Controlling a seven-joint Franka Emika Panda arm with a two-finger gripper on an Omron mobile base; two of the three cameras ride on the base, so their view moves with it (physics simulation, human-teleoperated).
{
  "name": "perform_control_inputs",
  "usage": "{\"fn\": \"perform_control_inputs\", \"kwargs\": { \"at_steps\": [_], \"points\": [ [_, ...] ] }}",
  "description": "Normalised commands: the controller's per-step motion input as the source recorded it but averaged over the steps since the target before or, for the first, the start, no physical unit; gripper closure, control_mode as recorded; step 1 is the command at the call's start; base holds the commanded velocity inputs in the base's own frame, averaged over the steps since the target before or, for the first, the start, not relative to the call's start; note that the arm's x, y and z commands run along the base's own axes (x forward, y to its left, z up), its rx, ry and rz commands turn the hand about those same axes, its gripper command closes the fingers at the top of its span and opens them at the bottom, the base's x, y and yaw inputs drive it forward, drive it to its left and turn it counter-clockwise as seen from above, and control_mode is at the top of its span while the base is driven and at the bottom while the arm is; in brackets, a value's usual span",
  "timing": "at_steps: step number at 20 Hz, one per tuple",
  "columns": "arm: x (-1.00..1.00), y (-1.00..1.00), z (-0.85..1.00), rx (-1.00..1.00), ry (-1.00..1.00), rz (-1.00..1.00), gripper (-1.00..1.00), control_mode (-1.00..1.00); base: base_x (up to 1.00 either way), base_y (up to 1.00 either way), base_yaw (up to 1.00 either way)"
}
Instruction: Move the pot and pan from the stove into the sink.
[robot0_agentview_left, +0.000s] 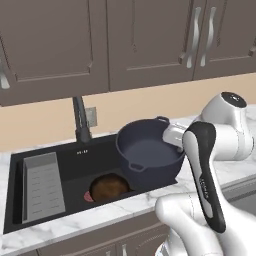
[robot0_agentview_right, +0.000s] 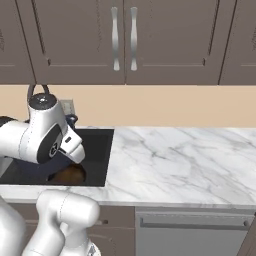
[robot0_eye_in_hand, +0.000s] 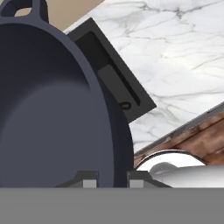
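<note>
My gripper is shut on the rim of the dark blue-grey pot, one finger inside the wall and one outside. The pot hangs tilted over the right half of the black sink, its two loop handles showing. In the hand view the pot's inside takes up the left side. The brown pan lies on the sink floor, below and left of the pot; the pan also peeks out under my arm in the right base view. Its long handle is hidden. The stove is out of view.
A grey ribbed drain tray lies in the sink's left part, with the tall dark faucet behind the basin. White marble counter stretches to the sink's right. Brown wall cabinets hang above.
</note>
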Motion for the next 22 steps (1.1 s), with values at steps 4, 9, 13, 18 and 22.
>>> {"fn": "perform_control_inputs", "kwargs": {
  "at_steps": [4,9,13,18,22],
  "points": [
    [0.00,0.00,-0.28,0.00,0.00,0.01,1.00,-1.00,0.00,0.00,0.00],
    [0.09,0.00,-0.27,0.00,0.00,0.00,1.00,-1.00,0.00,0.00,0.00],
    [0.37,0.01,-0.19,0.00,0.00,0.00,1.00,-1.00,0.00,0.00,0.00],
    [0.54,0.05,-0.15,0.00,0.00,0.00,1.00,-1.00,0.00,0.00,0.00],
    [0.60,0.11,-0.19,0.00,0.00,0.00,1.00,-1.00,0.00,0.00,0.00]
  ]
}}
